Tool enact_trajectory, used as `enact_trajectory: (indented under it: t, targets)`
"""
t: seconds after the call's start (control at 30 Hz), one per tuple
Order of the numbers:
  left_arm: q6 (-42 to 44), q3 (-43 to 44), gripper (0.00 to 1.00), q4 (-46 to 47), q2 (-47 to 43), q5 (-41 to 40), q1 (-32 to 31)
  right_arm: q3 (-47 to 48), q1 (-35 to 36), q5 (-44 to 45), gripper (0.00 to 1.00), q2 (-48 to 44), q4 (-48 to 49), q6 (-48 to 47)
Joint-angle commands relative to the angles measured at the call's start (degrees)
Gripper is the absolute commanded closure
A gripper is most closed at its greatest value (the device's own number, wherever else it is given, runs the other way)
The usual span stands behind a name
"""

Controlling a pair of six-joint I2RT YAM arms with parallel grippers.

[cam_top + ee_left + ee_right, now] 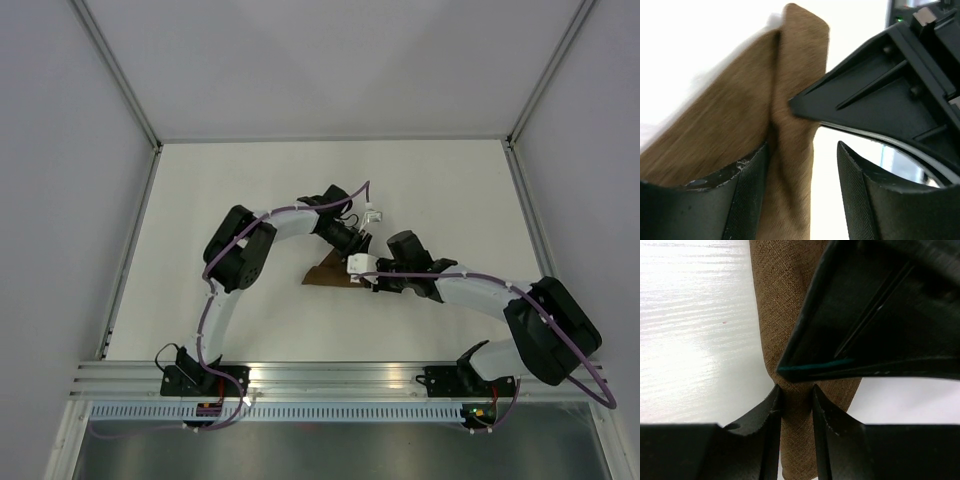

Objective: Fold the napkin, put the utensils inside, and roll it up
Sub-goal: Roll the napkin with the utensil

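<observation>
right gripper pinches the napkin narrowly, lower centre. left gripper straddles it, wide. best keep the cloth taut while rolling.

We see a white table enclosed by pale grey walls. An aluminium rail runs along its near edge.

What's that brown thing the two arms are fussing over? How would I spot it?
Find the middle of the white table, where the left gripper and right gripper meet. Between them is the napkin, a folded cloth whose corner points left. It is the only brown, soft thing; all around it is white or black.
</observation>
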Motion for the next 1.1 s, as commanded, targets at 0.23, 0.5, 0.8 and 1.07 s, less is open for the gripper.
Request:
enact_trajectory:
  t: [0.23, 0.5, 0.8, 1.07]
  targets:
    - [-8.1, -10.2, 0.36, 17.8, -18.5, -22.8, 5.5, 12.9, -2.5, -6.5, 0.83, 8.7, -20.2, -1.5]
    - [-13.6, -23.9, 0.35, 34.3, -33.7, -41.7, 7.7, 30.5, -10.1, -16.7, 0.84, 22.4, -47.5, -12.6]
    - [-13.8, -40.6, 0.33, 48.4, -48.2, -49.8, 6.0, 47.2, -15.2, -19.5, 0.84, 39.1, -63.0, -17.8]
    - [1.2, -51.7, 0.29, 55.8, -52.7, -59.2, -7.3, 54.0, -15.4, -19.3, 0.84, 46.8, -65.4, -16.1]
